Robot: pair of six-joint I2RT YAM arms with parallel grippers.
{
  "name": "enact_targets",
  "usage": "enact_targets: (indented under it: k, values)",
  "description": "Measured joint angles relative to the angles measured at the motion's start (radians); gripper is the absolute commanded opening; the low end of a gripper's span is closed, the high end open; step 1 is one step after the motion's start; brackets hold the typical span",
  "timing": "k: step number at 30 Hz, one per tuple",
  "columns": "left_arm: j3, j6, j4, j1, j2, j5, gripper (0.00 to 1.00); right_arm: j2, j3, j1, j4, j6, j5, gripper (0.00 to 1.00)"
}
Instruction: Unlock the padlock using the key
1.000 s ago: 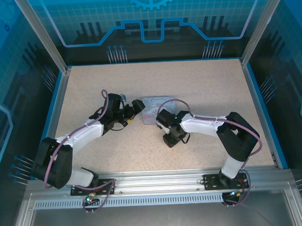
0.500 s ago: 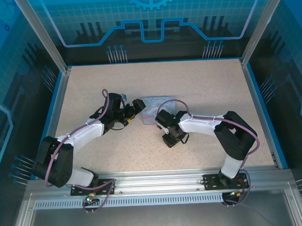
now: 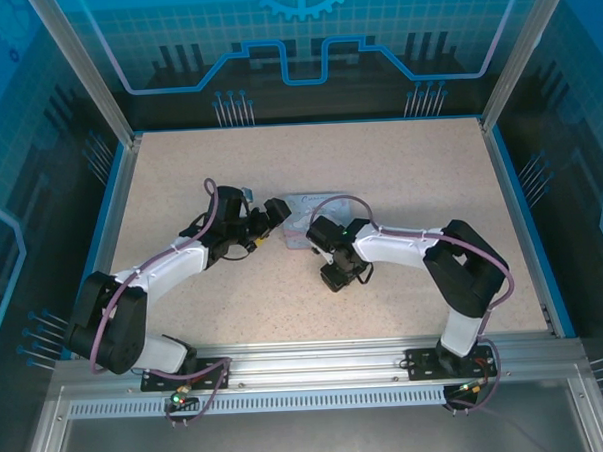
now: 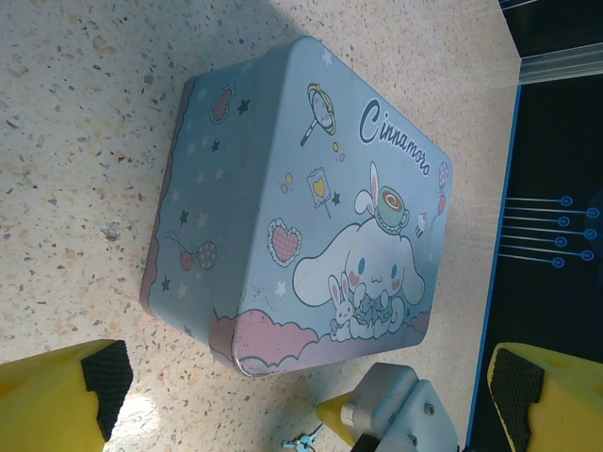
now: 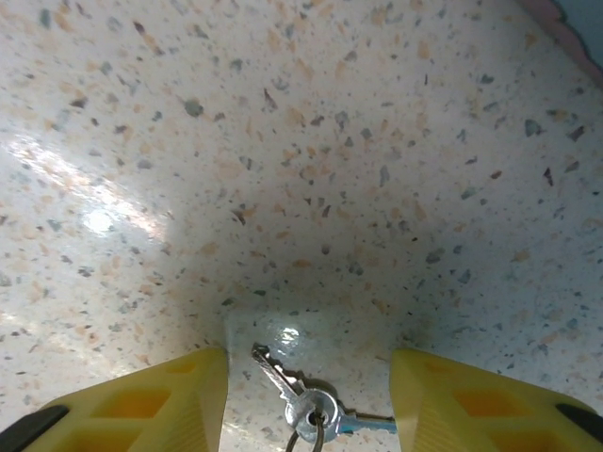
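Note:
The key point(image 5: 285, 380) lies flat on the table on a ring with a second, blue-headed key. My right gripper point(image 5: 309, 400) is open and straddles it; the yellow fingers point(image 5: 160, 405) stand clear on both sides. From the left wrist view, the key point(image 4: 303, 439) sits just in front of the tin's near edge, beside a right fingertip point(image 4: 341, 414). My left gripper point(image 4: 309, 386) is wide open, facing the cartoon tin box point(image 4: 311, 198), holding nothing. From above, the left gripper point(image 3: 271, 212) and right gripper point(image 3: 324, 247) flank the tin point(image 3: 303, 208). The padlock is hidden.
The pale blue tin lies closed mid-table with both arms crowded round it. Speckled tabletop point(image 3: 399, 172) stretches free to the back and right. A blue raised border point(image 3: 511, 217) and metal posts edge the table.
The right arm has shifted slightly left, towards the tin's near edge. The left arm has barely moved.

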Motion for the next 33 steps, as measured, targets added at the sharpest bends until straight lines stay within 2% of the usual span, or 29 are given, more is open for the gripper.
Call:
enact_targets:
  k: [25, 33]
  values:
    - [0.067, 0.0, 0.003, 0.0, 0.051, 0.027, 0.99, -0.048, -0.064, 0.0, 0.011, 0.026, -0.002, 0.45]
    - [0.067, 0.0, 0.003, 0.0, 0.051, 0.027, 0.99, -0.047, -0.064, 0.012, 0.011, 0.031, -0.006, 0.34]
